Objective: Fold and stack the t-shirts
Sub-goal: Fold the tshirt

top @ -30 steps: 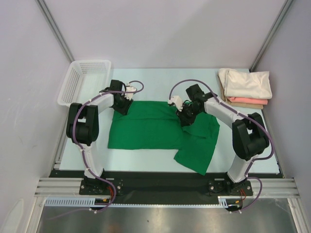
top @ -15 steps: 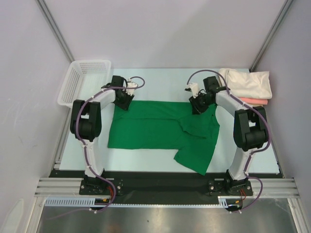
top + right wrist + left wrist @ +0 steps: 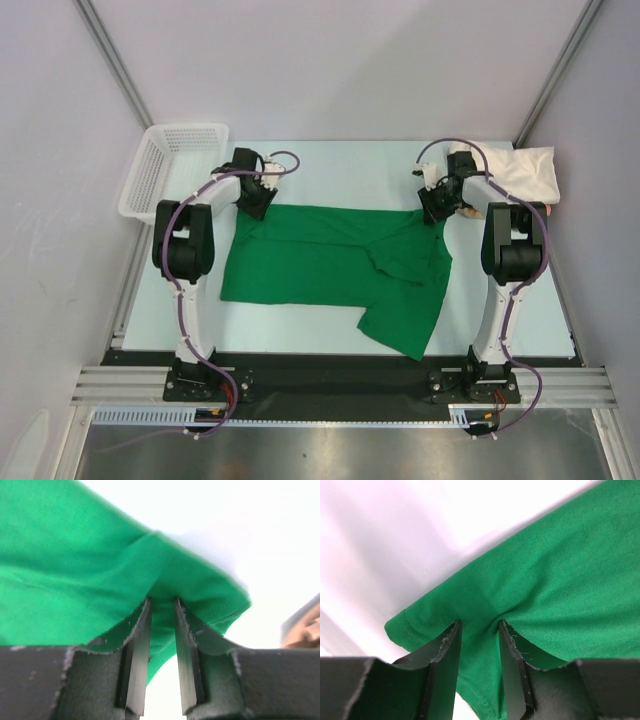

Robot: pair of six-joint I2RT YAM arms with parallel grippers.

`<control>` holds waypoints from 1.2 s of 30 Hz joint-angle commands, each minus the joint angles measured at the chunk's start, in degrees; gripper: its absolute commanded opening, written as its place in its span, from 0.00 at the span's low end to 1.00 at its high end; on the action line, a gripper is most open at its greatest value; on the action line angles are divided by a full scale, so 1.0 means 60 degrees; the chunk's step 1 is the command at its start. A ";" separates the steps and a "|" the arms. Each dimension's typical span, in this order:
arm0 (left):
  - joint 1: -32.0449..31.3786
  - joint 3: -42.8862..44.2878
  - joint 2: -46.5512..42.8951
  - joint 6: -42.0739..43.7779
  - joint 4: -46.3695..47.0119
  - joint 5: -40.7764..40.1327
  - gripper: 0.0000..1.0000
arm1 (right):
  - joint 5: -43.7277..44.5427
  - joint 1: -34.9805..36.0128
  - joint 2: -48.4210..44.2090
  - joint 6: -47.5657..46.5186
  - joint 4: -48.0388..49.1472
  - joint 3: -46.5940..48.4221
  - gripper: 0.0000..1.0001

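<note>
Bright green short-sleeved cloth t-shirt [image 3: 310, 265] is the one in play, and both arms are over it! Left gripper [image 3: 479, 625] is part open over a pucker of green fabric right beside the hemmed corner, with cloth visible between the black jaws. Right gripper [image 3: 162, 602] mirrors it, jaws part open over the same cloth just in from its own hemmed corner. Why the corners? A hold at each far end lets the two arms carry the far edge as one straight line, so I'd read this as the set-up for a fold toward the near side. Moving outward, the shirt lies spread on the pale table [image 3: 340, 165] between the arms, mostly flat, with one flap angling off toward the near right. Beyond the right gripper, at the far right corner, sits the folded cream t-shirt [image 3: 515, 170], with a blurred sliver of salmon-pink shirt [image 3: 306, 625] close by: that's the stack waiting for this one. Far left, the white plastic mesh basket [image 3: 165, 170] stands apart from the action.
</note>
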 commanded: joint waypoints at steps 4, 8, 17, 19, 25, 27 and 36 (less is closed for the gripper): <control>0.0089 -0.0488 -0.0441 0.0240 -0.0166 0.0200 0.40 | 0.0563 -0.0011 0.0539 -0.0162 0.0168 0.0658 0.29; 0.0089 -0.1032 -0.1057 0.0371 -0.0444 0.0216 0.40 | 0.0783 -0.0012 0.0832 -0.0292 0.0227 0.0847 0.30; 0.0148 -0.0595 -0.1381 0.0972 -0.0034 -0.0486 0.41 | 0.0945 0.0003 0.1374 -0.0601 0.0227 0.1551 0.30; 0.0192 -0.0070 -0.1074 0.0914 -0.0020 -0.0517 0.41 | 0.0959 0.0047 0.1404 -0.0689 0.0198 0.1682 0.30; 0.0309 0.0797 -0.0137 0.0826 -0.0210 -0.0604 0.41 | 0.0886 0.0091 0.1272 -0.0660 0.0080 0.1683 0.31; 0.0338 0.0944 0.0113 0.0797 -0.0312 -0.0634 0.40 | 0.0872 0.0091 0.1272 -0.0601 0.0080 0.1683 0.30; 0.0412 0.1646 0.0977 0.0885 -0.0679 -0.0941 0.40 | 0.0828 0.0076 0.1272 -0.0367 0.0270 0.1522 0.31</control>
